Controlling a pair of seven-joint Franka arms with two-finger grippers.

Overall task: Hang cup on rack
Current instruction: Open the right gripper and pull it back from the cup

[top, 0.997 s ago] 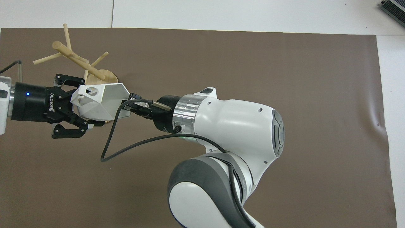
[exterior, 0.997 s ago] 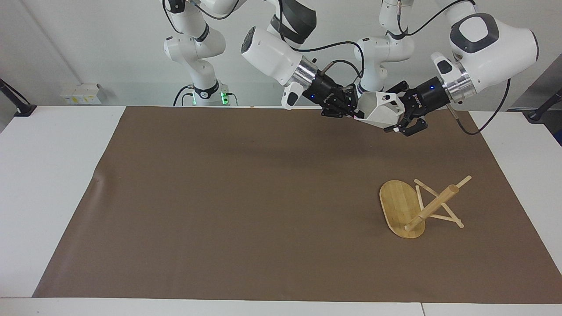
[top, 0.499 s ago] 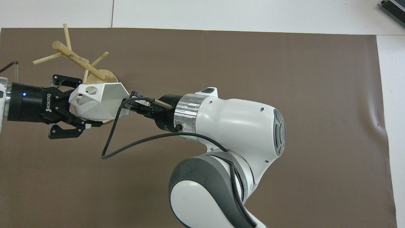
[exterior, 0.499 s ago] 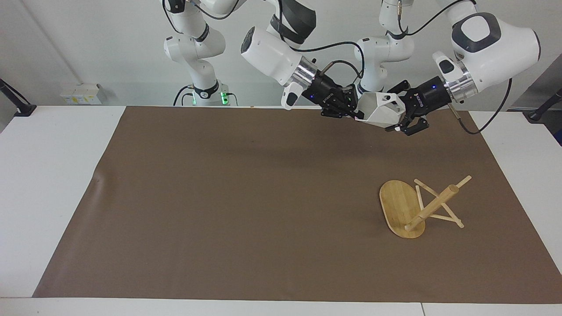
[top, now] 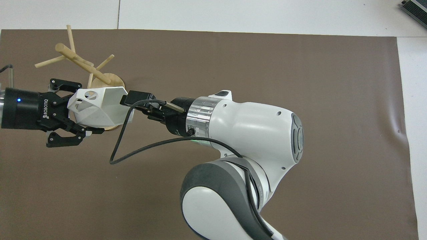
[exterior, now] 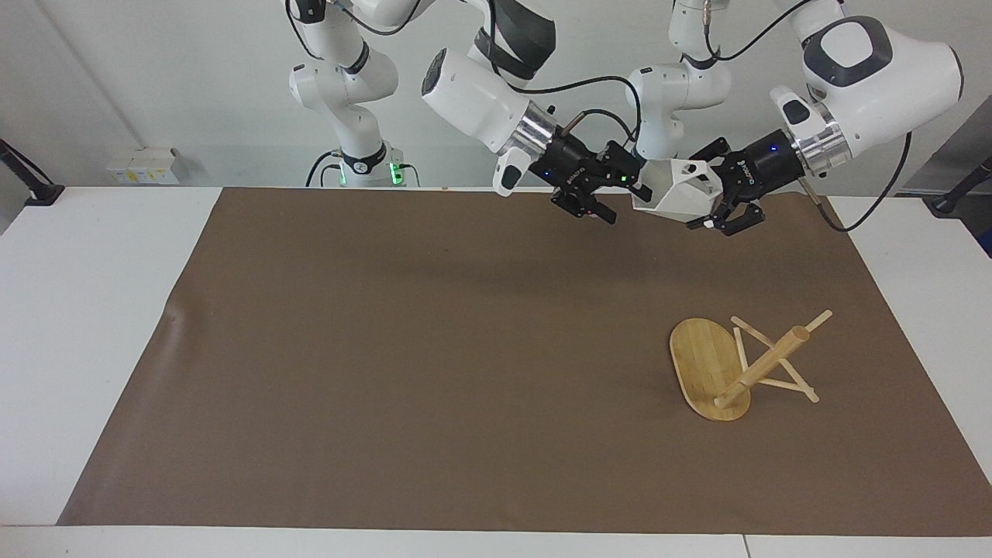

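The white faceted cup (exterior: 673,191) (top: 100,107) hangs in the air on its side over the brown mat, toward the left arm's end. My left gripper (exterior: 704,198) (top: 77,110) is shut on its handle end. My right gripper (exterior: 614,190) (top: 132,106) is open at the cup's rim, its fingers spread and off the cup. The bamboo rack (exterior: 763,364) (top: 83,65) stands upright on the mat, resting on its oval base (exterior: 701,364). In the overhead view the cup covers part of the base.
A brown mat (exterior: 387,349) covers most of the white table. The right arm's large white body (top: 253,133) hangs over the middle of the mat. A loose black cable (top: 120,146) droops from its wrist.
My right gripper has opened and let go of the cup's rim. My left gripper has carried the cup slightly up and toward the left arm's end.
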